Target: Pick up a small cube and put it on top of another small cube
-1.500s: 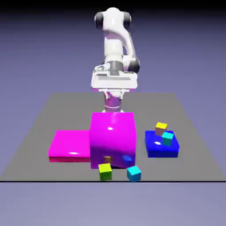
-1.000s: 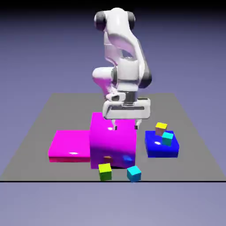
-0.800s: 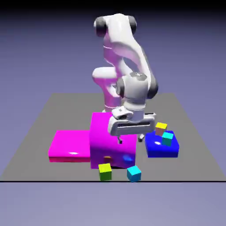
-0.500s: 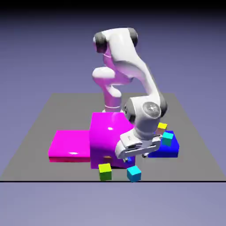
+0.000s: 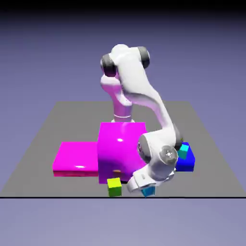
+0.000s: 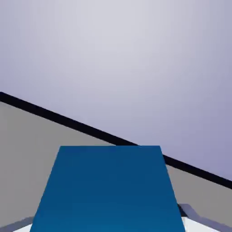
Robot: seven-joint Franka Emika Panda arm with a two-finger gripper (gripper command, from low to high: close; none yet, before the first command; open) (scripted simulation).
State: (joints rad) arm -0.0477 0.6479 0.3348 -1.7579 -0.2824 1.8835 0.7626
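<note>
1. My hand (image 6: 108, 224) is closed on the blue cube (image 5: 148, 191), which fills the space between my fingers.
2. That cube is near the counter's (image 5: 206, 185) front edge, between five and six o'clock in the exterior view.
3. From it, the green cube (image 5: 114, 187) sits at nine o'clock, the tall magenta block (image 5: 117, 149) at eleven.
</note>
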